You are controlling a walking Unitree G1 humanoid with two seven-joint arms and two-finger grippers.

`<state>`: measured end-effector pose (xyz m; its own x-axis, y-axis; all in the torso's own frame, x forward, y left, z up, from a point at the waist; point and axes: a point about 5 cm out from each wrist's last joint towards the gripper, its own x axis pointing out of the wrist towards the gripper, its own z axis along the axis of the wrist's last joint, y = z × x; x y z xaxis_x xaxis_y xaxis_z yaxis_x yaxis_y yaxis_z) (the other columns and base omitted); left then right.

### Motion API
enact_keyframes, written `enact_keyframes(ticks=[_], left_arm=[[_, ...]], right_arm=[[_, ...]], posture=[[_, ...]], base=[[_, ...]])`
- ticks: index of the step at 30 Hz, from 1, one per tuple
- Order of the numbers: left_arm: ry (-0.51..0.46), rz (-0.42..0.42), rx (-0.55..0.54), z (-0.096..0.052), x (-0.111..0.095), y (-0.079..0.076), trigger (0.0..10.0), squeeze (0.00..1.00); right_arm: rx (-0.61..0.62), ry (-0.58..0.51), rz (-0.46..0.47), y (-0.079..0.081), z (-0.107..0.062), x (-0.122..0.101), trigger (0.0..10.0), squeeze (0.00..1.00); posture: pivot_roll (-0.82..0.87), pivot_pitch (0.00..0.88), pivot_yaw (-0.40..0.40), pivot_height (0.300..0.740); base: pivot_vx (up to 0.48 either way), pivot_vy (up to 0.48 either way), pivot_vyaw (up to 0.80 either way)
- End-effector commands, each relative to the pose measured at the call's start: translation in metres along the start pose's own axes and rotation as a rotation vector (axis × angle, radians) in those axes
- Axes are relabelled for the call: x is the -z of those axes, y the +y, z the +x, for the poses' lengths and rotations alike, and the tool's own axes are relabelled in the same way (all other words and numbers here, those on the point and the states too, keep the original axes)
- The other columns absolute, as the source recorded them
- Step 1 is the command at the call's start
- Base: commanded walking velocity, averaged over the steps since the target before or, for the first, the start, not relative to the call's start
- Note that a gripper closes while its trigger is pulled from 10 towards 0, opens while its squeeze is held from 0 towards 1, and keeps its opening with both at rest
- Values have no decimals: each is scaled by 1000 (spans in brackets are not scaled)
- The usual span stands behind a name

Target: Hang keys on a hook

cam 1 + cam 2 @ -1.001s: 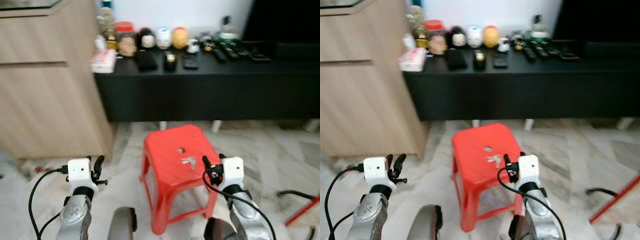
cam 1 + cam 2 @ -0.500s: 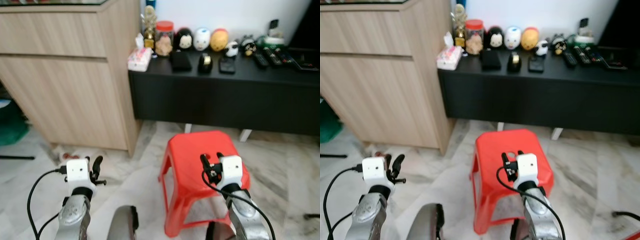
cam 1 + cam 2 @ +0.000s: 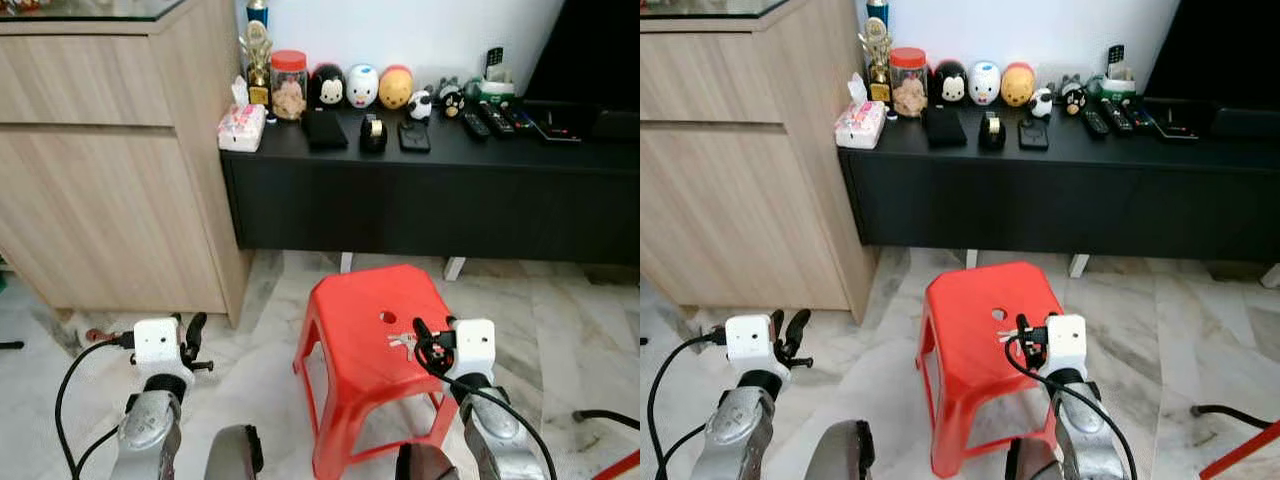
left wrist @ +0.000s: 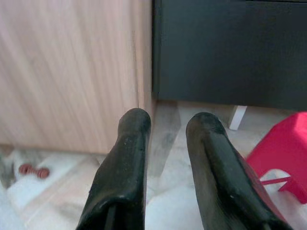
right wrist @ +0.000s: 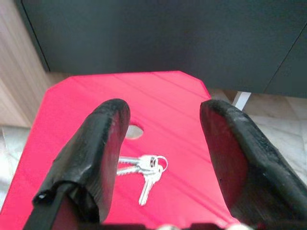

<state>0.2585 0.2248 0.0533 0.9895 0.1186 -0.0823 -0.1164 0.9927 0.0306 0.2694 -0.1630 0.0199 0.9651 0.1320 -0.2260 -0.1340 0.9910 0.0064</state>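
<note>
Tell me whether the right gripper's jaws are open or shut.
Open. The right gripper has its jaws spread wide apart over the red stool, with the keys lying loose between them.

1. The keys (image 5: 145, 168) lie on the red stool (image 5: 72, 105), but you see them partly covered by the right gripper (image 5: 163, 139): one of its fingers (image 5: 91, 153) hides the left end of the bunch.
2. From the head, the keys (image 3: 405, 342) are too small for you to count, and the right gripper's cable crosses them.
3. The stool's far legs are hidden under its seat.
4. The small items on the black bench (image 3: 420, 200) are clear enough to name.
5. A dark cable (image 3: 600, 416) and a red bar (image 3: 622, 467) are cut off by the picture's edge.
6. The red thing (image 4: 31, 169) on the floor by the cabinet is blurred.
</note>
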Motion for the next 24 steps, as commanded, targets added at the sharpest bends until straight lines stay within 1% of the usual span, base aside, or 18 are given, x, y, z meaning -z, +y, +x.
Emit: enact_keyframes(ticks=[1, 13, 17, 20, 24], left_arm=[[-1, -11, 22, 2, 0, -7, 10000, 0], [0, -15, 32, 3, 0, -9, 10000, 0], [-2, -19, 41, 5, -1, -12, 10000, 0], [-13, -33, 41, 6, -3, -12, 10000, 0], [-15, -36, 43, 7, -4, -13, 10000, 0]], right_arm=[[18, 12, -11, -8, -2, 1, 10000, 0], [-16, 33, -9, -4, -3, 4, 10000, 0], [-36, 64, -34, -5, -6, 10, 10000, 0], [-14, 107, -19, -9, -7, 18, 10000, 0], [-31, 140, -19, -10, -8, 23, 10000, 0]], posture=[[-83, 0, -34, 577], [-95, 0, -30, 577], [-101, 0, -28, 577], [-103, 0, -28, 577], [-105, 0, -29, 577]], base=[[296, 0, 0], [298, 0, 0], [302, 0, 0], [0, 0, 0], [0, 0, 0]])
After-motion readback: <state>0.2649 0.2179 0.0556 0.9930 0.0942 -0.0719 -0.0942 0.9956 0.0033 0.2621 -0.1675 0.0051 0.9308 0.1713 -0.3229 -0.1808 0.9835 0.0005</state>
